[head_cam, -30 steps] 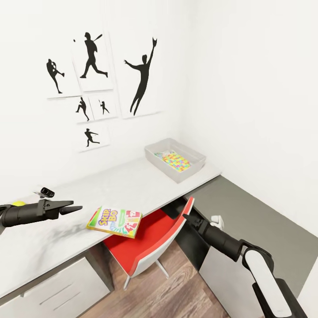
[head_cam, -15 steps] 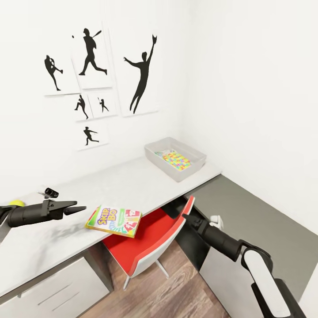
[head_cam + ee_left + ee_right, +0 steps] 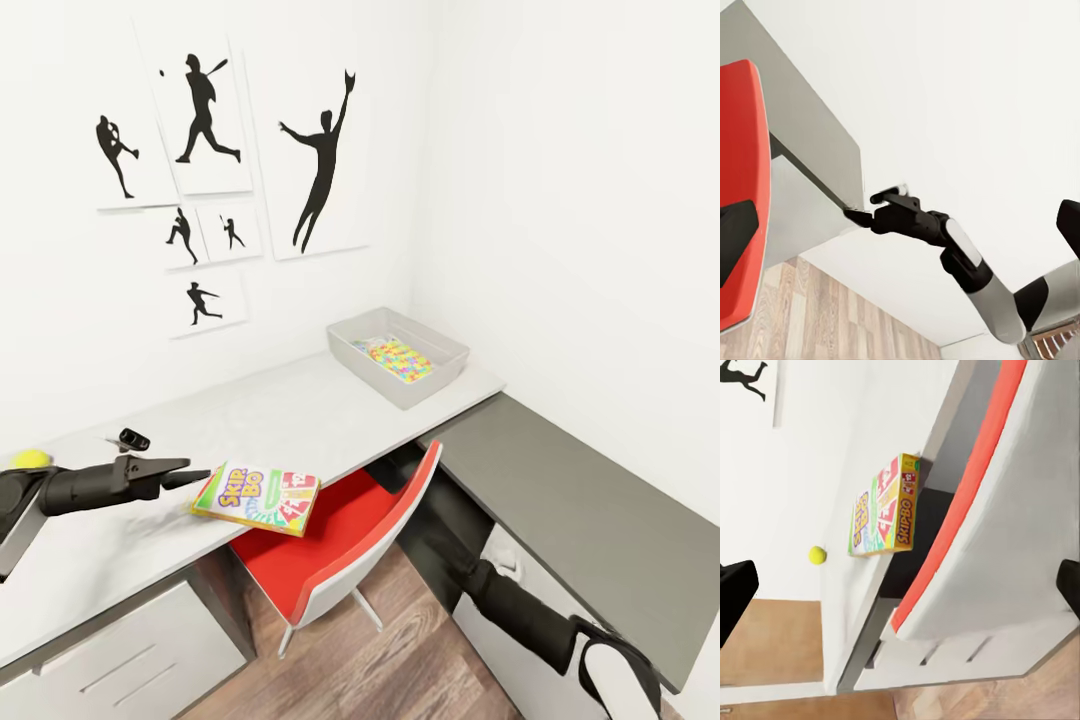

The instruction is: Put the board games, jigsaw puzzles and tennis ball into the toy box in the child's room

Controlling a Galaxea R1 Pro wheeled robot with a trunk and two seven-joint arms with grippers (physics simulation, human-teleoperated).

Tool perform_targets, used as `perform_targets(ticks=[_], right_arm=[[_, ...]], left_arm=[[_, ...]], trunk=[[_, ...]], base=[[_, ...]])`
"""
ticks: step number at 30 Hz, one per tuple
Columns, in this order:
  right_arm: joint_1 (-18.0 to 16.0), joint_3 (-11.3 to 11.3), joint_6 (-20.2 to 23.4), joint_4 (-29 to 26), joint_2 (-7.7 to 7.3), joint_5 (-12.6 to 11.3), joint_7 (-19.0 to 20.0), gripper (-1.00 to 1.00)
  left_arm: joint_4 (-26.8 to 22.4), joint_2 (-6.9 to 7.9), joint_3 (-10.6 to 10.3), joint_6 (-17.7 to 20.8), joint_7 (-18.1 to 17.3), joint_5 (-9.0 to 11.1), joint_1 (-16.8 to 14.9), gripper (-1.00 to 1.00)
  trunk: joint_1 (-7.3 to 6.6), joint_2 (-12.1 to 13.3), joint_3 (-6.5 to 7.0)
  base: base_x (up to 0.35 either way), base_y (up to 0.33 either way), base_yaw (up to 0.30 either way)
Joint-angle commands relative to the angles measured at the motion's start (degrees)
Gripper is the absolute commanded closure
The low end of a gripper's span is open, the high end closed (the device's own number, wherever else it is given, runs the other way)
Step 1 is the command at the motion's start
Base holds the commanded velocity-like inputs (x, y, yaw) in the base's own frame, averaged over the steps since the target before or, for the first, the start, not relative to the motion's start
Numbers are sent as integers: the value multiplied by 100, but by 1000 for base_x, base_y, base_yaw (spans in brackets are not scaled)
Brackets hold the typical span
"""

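In the head view we saw the left gripper [image 3: 196, 476] stretched low over the table [image 3: 330, 415], its two fingers spread wide open and pinching nothing, the tips just beside the near edge of the Skip-Bo board game [image 3: 258, 497]. That box lay at the table's front edge, one corner hanging out above the red chair [image 3: 340, 545], so we judged that a sideways nudge from the open fingers could tip it off onto the seat or the floor. The tennis ball [image 3: 30, 459] sat behind the left arm and could roll if the forearm brushed it. The toy box [image 3: 397, 356] stood well apart at the far end of the table with a jigsaw puzzle [image 3: 398, 361] lying in it, a long carry on which a weak pinch of the flat box might slip. In the left wrist view we saw the right gripper [image 3: 866, 208] close under the edge of the dark side desk [image 3: 810, 142], its fingers a little apart and holding nothing; raising that arm carelessly might knock the desk's underside. In the right wrist view the board game [image 3: 885, 506] showed its overhang plainly, the tennis ball [image 3: 817, 555] lay on the table [image 3: 802, 472] apart from it, and we could not tell that gripper's state from the dark tips at the frame's sides.
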Motion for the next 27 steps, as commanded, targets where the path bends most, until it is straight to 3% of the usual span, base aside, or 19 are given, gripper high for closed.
perform_targets(ticks=[1, 4, 7, 27], right_arm=[[49, -58, 31, -4, 1, 4, 67, -100], [226, -196, 27, -11, 3, 4, 249, -100], [273, -233, 28, -13, 3, 5, 299, -100], [298, -278, 5, 62, 3, 72, 327, -100]], left_arm=[[0, -24, -20, 62, -26, 4, -6, -100], [-3, -159, -46, 66, -26, -3, -12, -100], [-4, -195, -52, 68, -26, -5, -14, -100], [-1, -221, -60, 68, -26, -6, -14, -100]], trunk=[[23, -47, -25], [89, -167, -79], [155, -287, -132], [594, -1089, -492]], base=[[0, 0, 0], [0, 0, 0], [0, 0, 0], [0, 0, 0]])
